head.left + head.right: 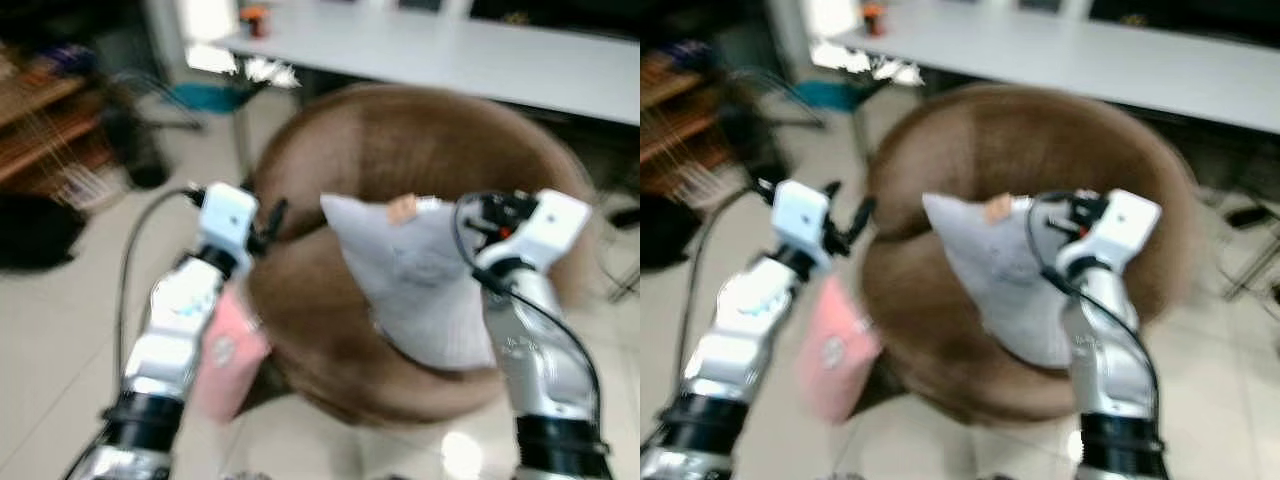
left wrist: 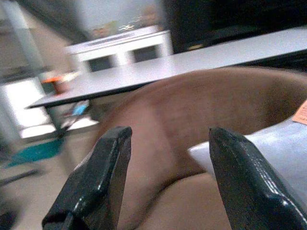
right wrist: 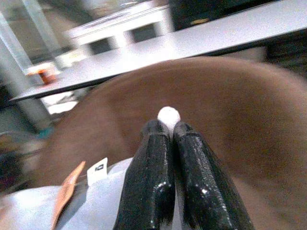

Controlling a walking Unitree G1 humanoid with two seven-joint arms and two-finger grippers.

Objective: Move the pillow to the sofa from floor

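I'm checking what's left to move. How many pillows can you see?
2. A grey pillow rests on the brown sofa, pinched by the right gripper. A pink pillow sits by the sofa's side, below the left gripper. Others may be hidden.

An office lounge or common room.
A round brown sofa sits on pale floor tiles before a long white counter, with wooden shelving alongside.

I count one round brown sofa, one grey pillow on it, one pink pillow beside its base, one white surface behind, and my two claws.
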